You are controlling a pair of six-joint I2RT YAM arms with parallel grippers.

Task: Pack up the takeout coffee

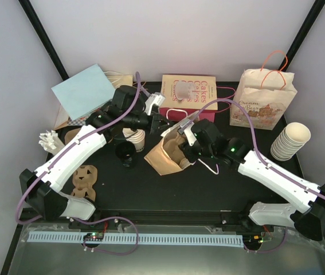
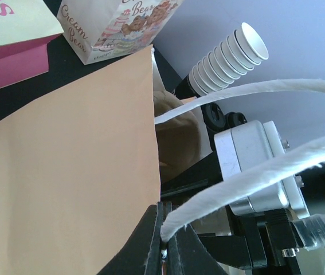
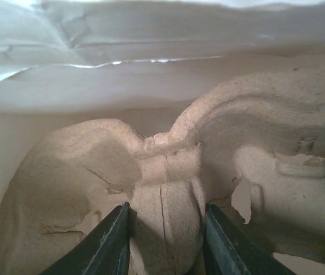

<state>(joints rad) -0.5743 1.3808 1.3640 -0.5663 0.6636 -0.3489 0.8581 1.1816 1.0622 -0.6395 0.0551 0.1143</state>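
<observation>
The white handle of the brown bag is being pinched by the fully closed left gripper. Inside the bag, the pulp carrier is being squeezed at its middle post by the partly open right gripper. The stack of cream cups is being shown standing left of centre in the top view, with the black cup just below it.

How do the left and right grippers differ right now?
The left gripper is shut on the white handle of the brown bag; the right gripper clamps the centre ridge of the pulp carrier, jaws partly apart. Left works outside the bag; right reaches into it. Both hold something.
</observation>
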